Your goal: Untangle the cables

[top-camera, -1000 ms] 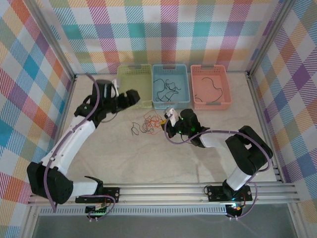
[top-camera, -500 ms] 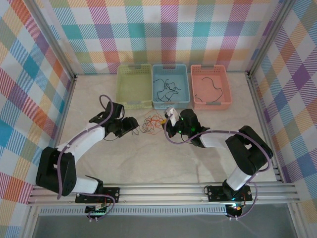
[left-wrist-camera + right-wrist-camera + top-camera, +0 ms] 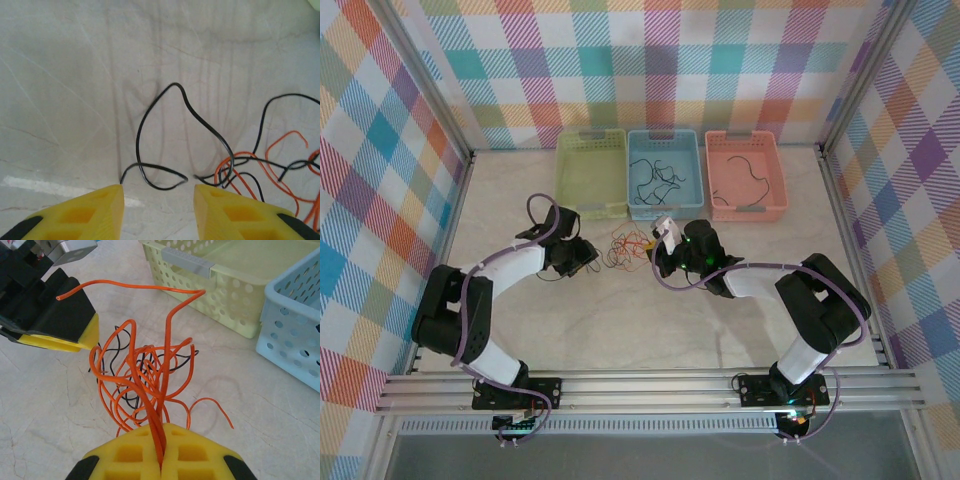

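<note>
Cables [image 3: 625,247], a loose bunch of hair-thin orange and black wires, lie on the table [image 3: 620,330] just in front of the right front corner of the green basket [image 3: 590,137], between the two grippers. On the bunch's right side, a little nearer than that corner, the right gripper [image 3: 161,434] has its fingers pressed together on several orange strands [image 3: 131,390]. These rise out of the pinch and fan toward the basket, one standing tall and bending over at its top. Below the basket's front wall, the left gripper [image 3: 157,192] stands parted with nothing between its yellow fingers. A black strand [image 3: 141,131] loops on the table just ahead of its tips. The strand's low curl lies across the gap, and its long run trails off to the right into the orange mass. That strand lies closest to the left arm, straight ahead of its fingers and crosswise to them. So the likely next move is for the left arm to close on it and draw it away from the orange wires the other arm has pinned. Beyond, to the right of the green basket, a blue basket [image 3: 665,133] and a pink basket [image 3: 742,135] stand in a row, each with black wire inside.
</note>
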Controlling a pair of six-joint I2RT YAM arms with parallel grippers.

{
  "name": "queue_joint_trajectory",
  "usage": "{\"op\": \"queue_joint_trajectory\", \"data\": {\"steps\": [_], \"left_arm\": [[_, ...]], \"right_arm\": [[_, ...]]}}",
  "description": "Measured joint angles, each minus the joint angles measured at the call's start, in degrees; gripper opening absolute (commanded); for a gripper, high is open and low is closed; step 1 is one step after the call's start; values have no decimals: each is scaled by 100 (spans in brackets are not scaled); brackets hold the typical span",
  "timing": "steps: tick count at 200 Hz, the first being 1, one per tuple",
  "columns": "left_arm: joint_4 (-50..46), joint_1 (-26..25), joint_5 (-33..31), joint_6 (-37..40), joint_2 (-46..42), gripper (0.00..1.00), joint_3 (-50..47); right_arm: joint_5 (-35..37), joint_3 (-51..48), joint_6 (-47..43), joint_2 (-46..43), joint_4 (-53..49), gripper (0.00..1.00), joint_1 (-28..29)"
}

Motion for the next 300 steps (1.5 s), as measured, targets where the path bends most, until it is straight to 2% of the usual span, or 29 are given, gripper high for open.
{"op": "queue_joint_trajectory", "data": {"steps": [62, 84, 102, 127, 158, 172, 198, 260, 300], "left_arm": [[133, -179, -243, -225, 328, 41, 275], [127, -264, -269, -280, 468, 37, 391], [146, -321, -293, -302, 584, 27, 452], [127, -350, -341, -321, 636, 7, 452], [122, -352, -374, -232, 636, 0, 452], [109, -352, -400, -190, 601, 0, 452], [-28, -352, -485, -42, 234, 0, 452], [-769, -352, -695, 466, -1558, 0, 859], [-1290, -350, -732, 756, -2225, 0, 1340]], "right_arm": [[-2, 0, 0, 0, -2, 0, 0], [-2, 0, 0, 0, -2, 0, 0], [-2, 0, 0, 0, -2, 0, 0], [-4, 0, 0, 0, -2, 0, 0], [-2, 0, 0, 0, -4, 0, 0], [0, 0, 0, 0, -2, 0, 0], [7, 0, 0, 0, -2, 0, 0], [181, -17, 2, -13, 4, 0, 0], [723, -74, 2, -101, -2, 0, 0]]}}
